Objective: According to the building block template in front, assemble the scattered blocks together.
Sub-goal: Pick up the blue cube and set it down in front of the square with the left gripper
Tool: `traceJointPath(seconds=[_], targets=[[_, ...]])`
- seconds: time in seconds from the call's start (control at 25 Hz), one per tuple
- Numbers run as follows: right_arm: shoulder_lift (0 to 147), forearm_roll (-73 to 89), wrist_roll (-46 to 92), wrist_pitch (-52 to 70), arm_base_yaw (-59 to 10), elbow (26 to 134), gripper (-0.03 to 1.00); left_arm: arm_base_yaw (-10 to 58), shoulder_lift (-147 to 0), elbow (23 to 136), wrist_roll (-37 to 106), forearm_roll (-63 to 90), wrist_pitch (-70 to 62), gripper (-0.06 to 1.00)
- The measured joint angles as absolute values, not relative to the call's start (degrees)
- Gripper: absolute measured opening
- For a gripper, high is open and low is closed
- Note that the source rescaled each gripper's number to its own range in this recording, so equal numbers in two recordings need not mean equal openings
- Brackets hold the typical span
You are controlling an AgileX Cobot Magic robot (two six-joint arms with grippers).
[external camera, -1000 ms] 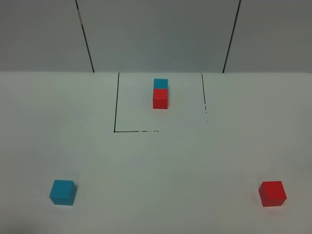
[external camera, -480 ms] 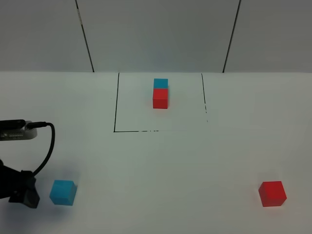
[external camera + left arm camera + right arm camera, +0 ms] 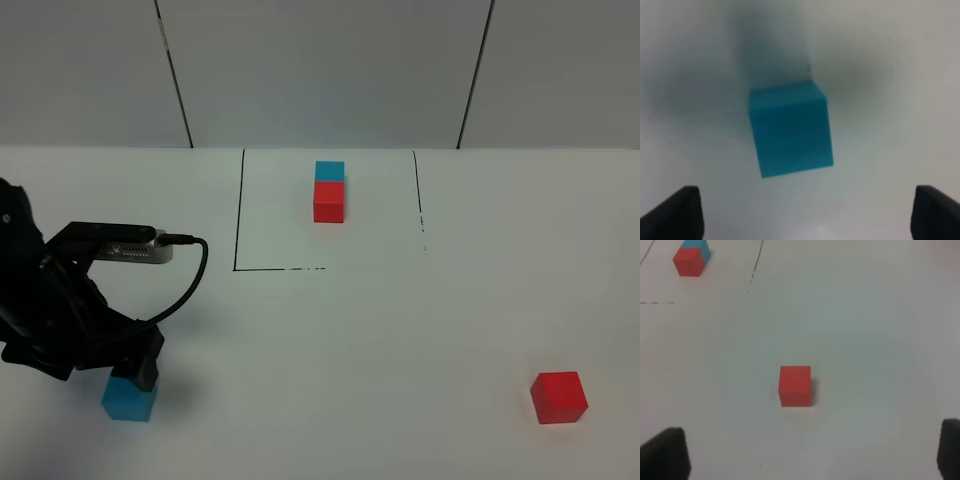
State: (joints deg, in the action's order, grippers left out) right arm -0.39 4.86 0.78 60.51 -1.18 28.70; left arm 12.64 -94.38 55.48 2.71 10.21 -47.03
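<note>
The template, a cyan-blue cube (image 3: 329,171) joined to a red cube (image 3: 329,202), sits inside a thin black outline (image 3: 238,215) at the table's far middle. It also shows in the right wrist view (image 3: 689,260). The loose blue cube (image 3: 127,399) lies at the near left. My left gripper (image 3: 136,368) hovers right over it, open; in the left wrist view the cube (image 3: 790,129) lies ahead of the gripper (image 3: 805,215), between its spread fingertips (image 3: 675,212). The loose red cube (image 3: 558,397) lies at the near right. My right gripper (image 3: 807,455) is open, short of the red cube (image 3: 795,385).
The white table (image 3: 400,330) ends at a grey panelled wall (image 3: 320,70) behind the template. The left arm's body and its cable (image 3: 190,275) stand over the near left of the table. The right arm does not show in the exterior view.
My left arm has come in from the left edge and moved right, over the loose blue cube. The cubes have not moved.
</note>
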Motion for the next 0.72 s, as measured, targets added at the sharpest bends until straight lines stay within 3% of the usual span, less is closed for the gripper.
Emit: traceJointPath(seconds=[0.28, 0.72], targets=[[-0.39, 4.86, 0.78, 60.51, -1.18, 28.70, 1.00, 15.52, -99.12, 56.25, -5.57, 2.97, -46.04, 0.80], [-0.39, 4.86, 0.78, 60.51, -1.18, 28.70, 1.00, 15.58, -106.54, 56.26, -6.05, 4.00, -39.97, 0.79]])
